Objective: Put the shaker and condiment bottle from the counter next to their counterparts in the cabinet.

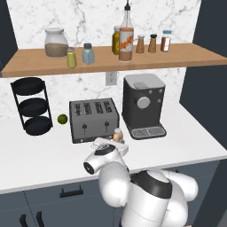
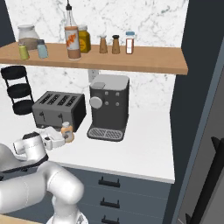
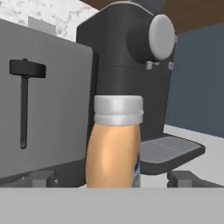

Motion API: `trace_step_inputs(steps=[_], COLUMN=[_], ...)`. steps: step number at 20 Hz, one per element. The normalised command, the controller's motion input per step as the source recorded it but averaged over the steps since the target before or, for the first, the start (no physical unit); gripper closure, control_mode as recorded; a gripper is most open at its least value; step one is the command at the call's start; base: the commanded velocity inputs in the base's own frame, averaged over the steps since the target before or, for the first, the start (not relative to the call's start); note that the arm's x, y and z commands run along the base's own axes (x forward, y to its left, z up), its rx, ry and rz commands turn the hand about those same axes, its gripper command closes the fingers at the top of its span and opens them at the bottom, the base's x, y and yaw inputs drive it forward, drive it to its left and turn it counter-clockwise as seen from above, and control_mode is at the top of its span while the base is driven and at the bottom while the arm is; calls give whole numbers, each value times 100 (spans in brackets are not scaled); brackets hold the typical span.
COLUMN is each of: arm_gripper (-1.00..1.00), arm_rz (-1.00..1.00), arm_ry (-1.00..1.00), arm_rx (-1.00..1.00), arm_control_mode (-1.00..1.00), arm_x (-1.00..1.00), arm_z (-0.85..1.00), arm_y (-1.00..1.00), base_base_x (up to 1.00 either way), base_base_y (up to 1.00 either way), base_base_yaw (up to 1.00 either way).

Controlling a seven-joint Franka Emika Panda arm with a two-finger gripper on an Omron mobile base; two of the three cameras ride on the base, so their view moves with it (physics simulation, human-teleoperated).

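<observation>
- Your gripper (image 3: 112,179) sits low on the counter (image 1: 40,155) with its jaws spread wide, one fingertip on each side of the condiment bottle (image 3: 114,144); no contact shows yet.
- In the left base view the arm's wrist hides most of that bottle, leaving you just its cap and shoulder in front of the toaster (image 1: 94,119).
- In the hand view the bottle's base is cut off, so you cannot see where it meets the counter.
- The shaker (image 1: 72,58) already stands on the cabinet (image 1: 111,60), just beside the pale blue shaker (image 1: 88,53).
- The glass jar (image 1: 56,42) holds something brown; what it is cannot be made out.
- The tall orange-labelled bottle (image 1: 126,42) has bare shelf in front of it.
- The coffee machine (image 1: 142,104) stands close on the bottle's right.
</observation>
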Motion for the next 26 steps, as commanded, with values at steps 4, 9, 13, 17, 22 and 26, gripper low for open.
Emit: trace_step_inputs(steps=[4,9,13,17,22,26], arm_gripper=[-100,100,100,100,100,100], arm_rz=[-1,-1,0,6,14,20], arm_ry=[0,0,1,6,-13,-31], arm_rx=[0,0,0,0,0,-1], arm_control_mode=[-100,-100,-100,-100,-100,-100], arm_x=[12,4,0,22,-7,-80], arm_z=[0,0,-4,-7,21,58], arm_y=[-18,-26,-8,0,0,0], base_base_x=[0,0,0,0,0,0], base_base_y=[0,0,0,0,0,0], base_base_yaw=[0,0,0,0,0,0])
